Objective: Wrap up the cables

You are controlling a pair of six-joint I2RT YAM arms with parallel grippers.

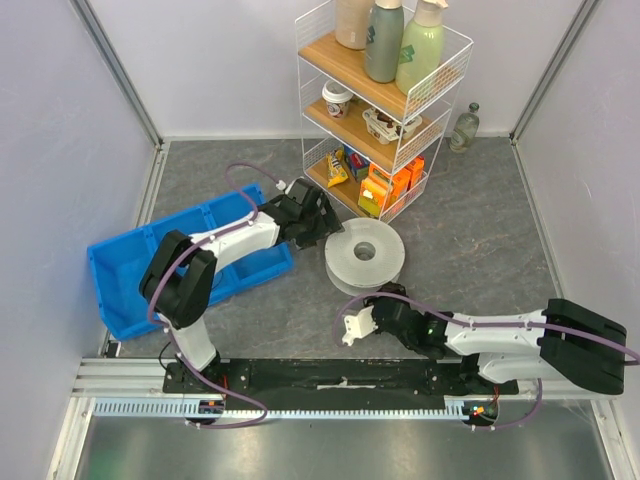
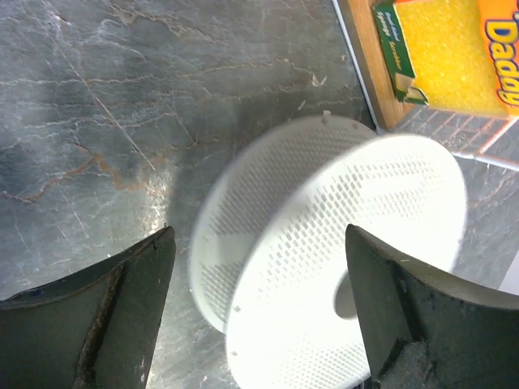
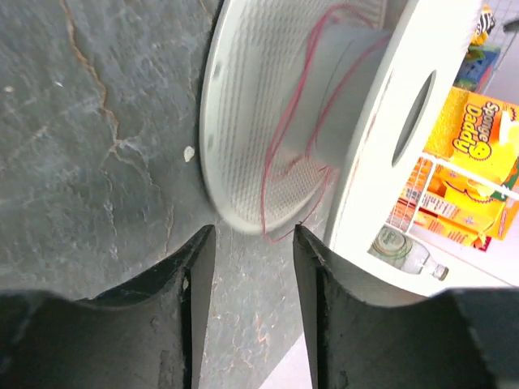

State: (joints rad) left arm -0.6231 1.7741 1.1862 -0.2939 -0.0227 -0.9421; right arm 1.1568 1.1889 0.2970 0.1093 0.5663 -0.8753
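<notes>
White spool (image 1: 364,255) lies flat on grey table (image 1: 480,240), near wire shelf (image 1: 322,52) | thin red cable (image 3: 280,162) loops loosely around its hub | left gripper (image 2: 259,235): fingers spread wide, spool just beyond tips | right gripper (image 3: 253,235): fingers apart, cable loop just beyond tips

"Sponge Daddy" reads clearly on the orange-and-yellow cardboard sponge box (image 3: 472,150); the left wrist view catches only "Daddy".
</notes>
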